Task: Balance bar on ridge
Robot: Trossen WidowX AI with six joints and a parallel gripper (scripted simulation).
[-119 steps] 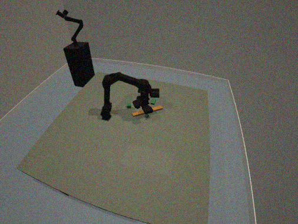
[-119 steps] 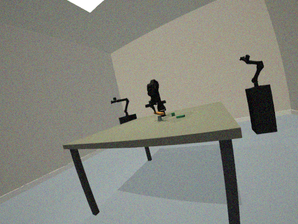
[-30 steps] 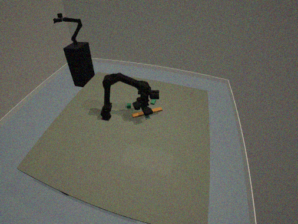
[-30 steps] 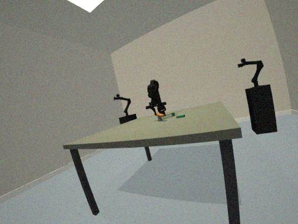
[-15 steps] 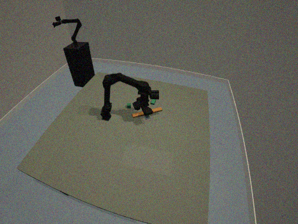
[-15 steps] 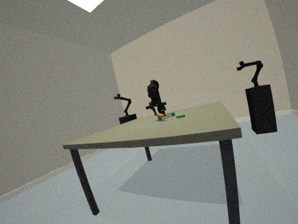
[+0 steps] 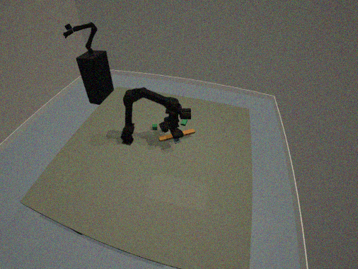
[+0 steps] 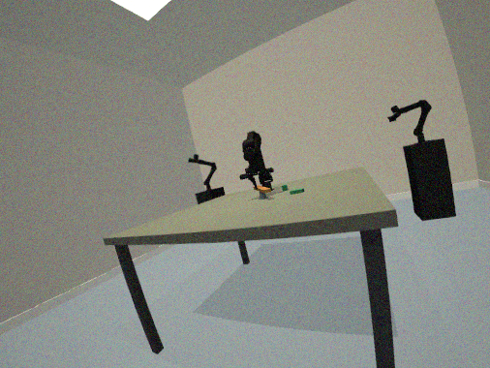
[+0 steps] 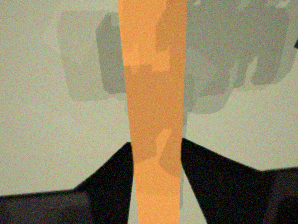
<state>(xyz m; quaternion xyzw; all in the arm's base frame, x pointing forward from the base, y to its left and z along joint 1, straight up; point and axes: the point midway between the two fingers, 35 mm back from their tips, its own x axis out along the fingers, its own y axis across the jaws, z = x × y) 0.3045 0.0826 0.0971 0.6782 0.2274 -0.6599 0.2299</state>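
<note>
The orange bar [image 7: 189,132] [image 8: 262,189] [image 9: 154,100] is held above the table [image 7: 141,184] [image 8: 218,218]. My gripper [image 7: 172,134] [image 9: 155,145] is shut on the bar, with one black finger against each long side in the wrist view. The small blue-grey ridge [image 7: 176,140] [image 8: 262,196] stands on the table under the bar, close to the gripper. The bar looks close to level. Whether it touches the ridge cannot be told, as the bar and fingers hide most of the ridge's top.
A green cube [image 7: 154,127] [image 8: 284,188] and a flat green block [image 7: 184,122] [image 8: 296,191] lie on the table near the gripper. Other arms stand on black pedestals [image 7: 95,78] [image 8: 429,179] beyond the table.
</note>
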